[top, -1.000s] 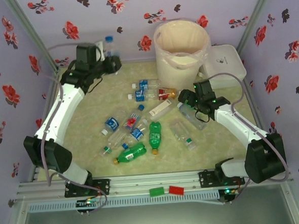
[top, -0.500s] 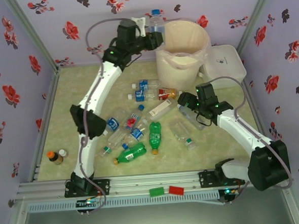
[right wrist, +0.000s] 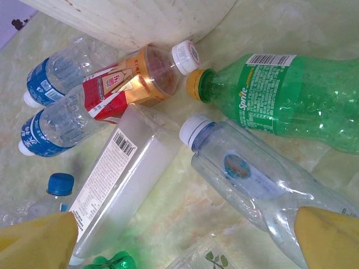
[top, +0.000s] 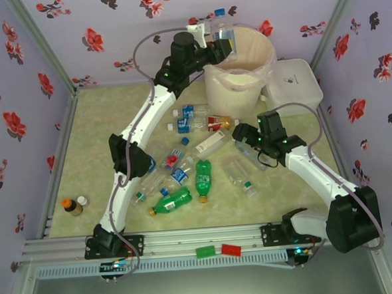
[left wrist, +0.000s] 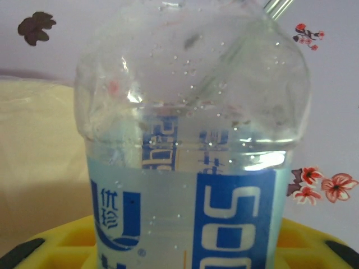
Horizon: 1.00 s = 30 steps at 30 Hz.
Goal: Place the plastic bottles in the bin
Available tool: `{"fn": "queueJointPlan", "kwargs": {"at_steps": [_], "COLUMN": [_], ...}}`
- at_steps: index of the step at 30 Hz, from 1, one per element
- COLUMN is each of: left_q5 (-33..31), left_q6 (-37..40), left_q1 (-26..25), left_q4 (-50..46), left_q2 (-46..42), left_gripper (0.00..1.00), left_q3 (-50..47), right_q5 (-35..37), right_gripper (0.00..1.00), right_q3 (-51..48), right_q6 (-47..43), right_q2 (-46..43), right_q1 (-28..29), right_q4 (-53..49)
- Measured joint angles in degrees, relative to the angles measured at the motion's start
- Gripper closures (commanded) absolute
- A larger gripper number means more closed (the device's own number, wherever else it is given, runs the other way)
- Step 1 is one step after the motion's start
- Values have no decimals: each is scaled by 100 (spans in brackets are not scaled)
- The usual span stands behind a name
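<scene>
My left gripper (top: 223,42) is shut on a clear plastic bottle (top: 223,29) with a blue label and blue cap, held upright over the left rim of the cream bin (top: 239,68). In the left wrist view that bottle (left wrist: 190,168) stands between the yellow fingers (left wrist: 50,246). My right gripper (top: 247,141) hangs open low over the table, right of the bin's foot. Its yellow fingertips (right wrist: 39,241) straddle a clear white-capped bottle (right wrist: 258,179) and a white square bottle (right wrist: 118,185). Several more bottles lie mid-table, among them a green one (top: 173,202).
A flat white lidded box (top: 292,81) sits right of the bin. Two small brown bottles (top: 72,206) stand at the table's left edge. A green Sprite bottle (right wrist: 286,95) and a red-labelled bottle (right wrist: 132,81) lie near the bin wall (right wrist: 140,17). Flowered walls enclose three sides.
The left arm has swung from the back left corner up and right to the bin's rim, carrying the blue-labelled bottle. The right arm has barely shifted.
</scene>
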Motion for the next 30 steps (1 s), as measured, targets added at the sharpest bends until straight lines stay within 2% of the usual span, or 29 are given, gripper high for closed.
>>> {"fn": "queueJointPlan", "kwargs": {"at_steps": [3,5,6,7,9,11,25,30], "left_q5": [-170,-251,-280,-306,-341,-341,-337,-310], "left_q6": [2,4,-7,-13,-22,-26,70,136], "left_q1": [-2,-2,-2,-2,-2,-2,-7,-7], "left_q4": [-11,-7,101,90,116,140,42,-164], "left_q2": [210,391,459,470,470,470,413,92], "left_gripper": [54,48,42,29,12,1,0,0], "left_q3": [68,175,245,280,337,389,422,223], "right_q5": [-68,-96,-114,-122,-138,-160,-177,-181], "right_gripper": [0,0,0,0,0,0,0,0], "right_q3": [0,0,-4,-13,-50,-109,-192,-190], "right_q6": [0,0,0,0,0,0,-4,-4], "right_q2": [-83,-170,-221,-275,-374,-455,-529,-527], "right_q1": [0,0,0,0,0,0,0,0], "right_q4": [0,0,2,2,11,20,-52,-96]}}
